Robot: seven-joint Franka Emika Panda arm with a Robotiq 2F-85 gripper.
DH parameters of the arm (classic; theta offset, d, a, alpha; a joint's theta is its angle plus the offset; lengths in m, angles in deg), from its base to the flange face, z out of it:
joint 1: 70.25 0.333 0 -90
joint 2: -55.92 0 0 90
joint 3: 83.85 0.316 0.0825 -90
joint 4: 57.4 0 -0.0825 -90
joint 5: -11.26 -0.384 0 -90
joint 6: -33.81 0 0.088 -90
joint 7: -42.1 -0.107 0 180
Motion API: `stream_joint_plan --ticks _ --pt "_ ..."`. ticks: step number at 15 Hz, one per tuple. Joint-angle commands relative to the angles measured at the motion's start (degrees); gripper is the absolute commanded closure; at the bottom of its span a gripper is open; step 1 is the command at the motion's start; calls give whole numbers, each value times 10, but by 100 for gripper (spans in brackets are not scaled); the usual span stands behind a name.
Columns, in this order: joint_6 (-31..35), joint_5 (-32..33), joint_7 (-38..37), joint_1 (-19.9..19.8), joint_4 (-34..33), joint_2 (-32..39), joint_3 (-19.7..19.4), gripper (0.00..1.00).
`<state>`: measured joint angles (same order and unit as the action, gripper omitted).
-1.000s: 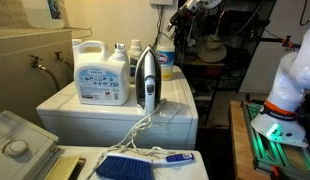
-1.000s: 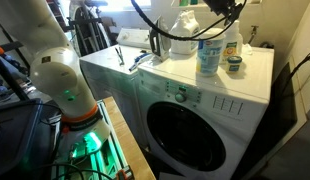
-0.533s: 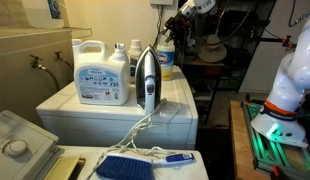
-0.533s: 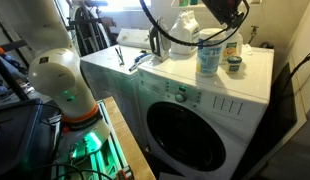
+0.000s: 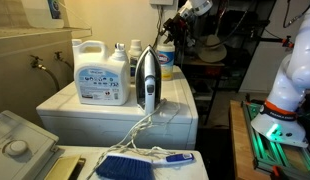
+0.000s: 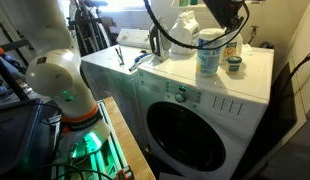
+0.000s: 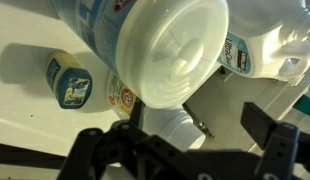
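My gripper [image 5: 179, 30] hangs above the bottles at the far end of the white washing machine [image 6: 195, 105] and also shows at the top of an exterior view [image 6: 228, 14]. In the wrist view the gripper [image 7: 185, 135] is open, its dark fingers wide apart. A small white bottle top [image 7: 175, 128] lies between and below them, not gripped. A big white cap [image 7: 180, 50] of a blue-labelled bottle [image 6: 208, 55] fills the frame close to the camera. A small blue-labelled jar [image 7: 70, 82] stands beside it [image 6: 234, 64].
On the machine top stand a large white detergent jug [image 5: 102, 72] and an upright iron [image 5: 145, 80] with its cord trailing down. A blue brush [image 5: 130, 166] lies on a lower surface. The robot's white base [image 6: 57, 80] stands beside the machine.
The gripper has shifted slightly above the bottles. Nothing on the machine top has moved.
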<state>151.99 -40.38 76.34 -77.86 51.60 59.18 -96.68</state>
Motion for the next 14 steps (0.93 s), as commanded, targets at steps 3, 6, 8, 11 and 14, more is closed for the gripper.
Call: stream_joint_plan --ticks 3,6,8,11,14 --pt "-34 -21 13 -25 -20 20 12 0" --pt "-44 -33 14 -29 -23 20 15 0" --pt "-56 -43 16 -31 -26 19 15 0" --pt "-76 -55 17 -34 -32 15 15 0" --pt "-104 -68 5 -37 -39 13 13 0"
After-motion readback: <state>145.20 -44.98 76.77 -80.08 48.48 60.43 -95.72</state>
